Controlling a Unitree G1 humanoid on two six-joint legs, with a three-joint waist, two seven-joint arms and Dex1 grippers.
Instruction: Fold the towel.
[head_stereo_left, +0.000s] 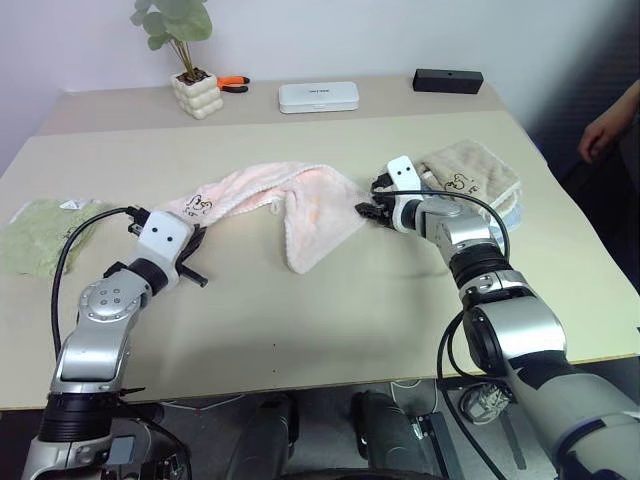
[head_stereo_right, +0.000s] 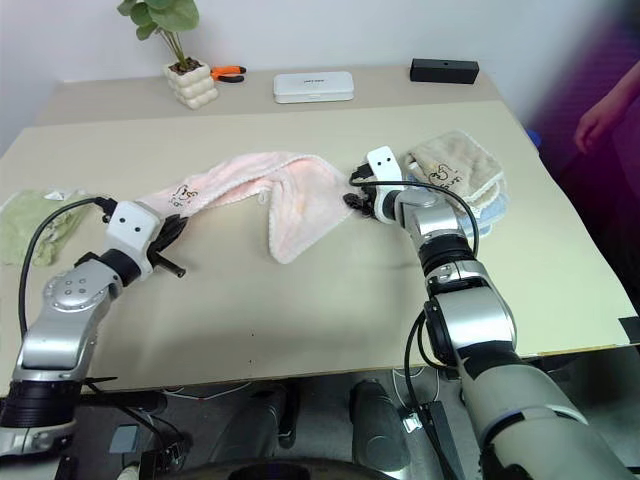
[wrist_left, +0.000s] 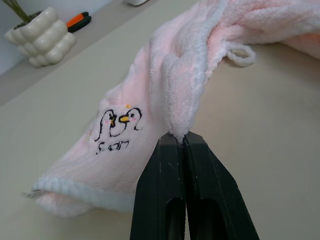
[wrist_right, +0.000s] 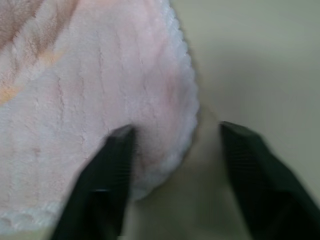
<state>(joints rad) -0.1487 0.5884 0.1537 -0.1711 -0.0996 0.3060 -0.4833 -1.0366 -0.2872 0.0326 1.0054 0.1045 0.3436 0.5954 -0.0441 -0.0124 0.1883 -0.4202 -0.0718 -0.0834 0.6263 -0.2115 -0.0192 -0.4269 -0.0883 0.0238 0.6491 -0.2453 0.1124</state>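
"So where is the towel (head_stereo_left: 290, 205) from my claws?"

"Nearest me on the left, my left gripper (wrist_left: 181, 142) is pinched tight on the towel's left end, by the little dark drawing. From there the towel stretches long, left to right, across the table (head_stereo_left: 330, 320). A bit farther, on the right, my right gripper (wrist_right: 172, 150) sits at the other end, fingers apart, one on the pink corner, one on bare table."
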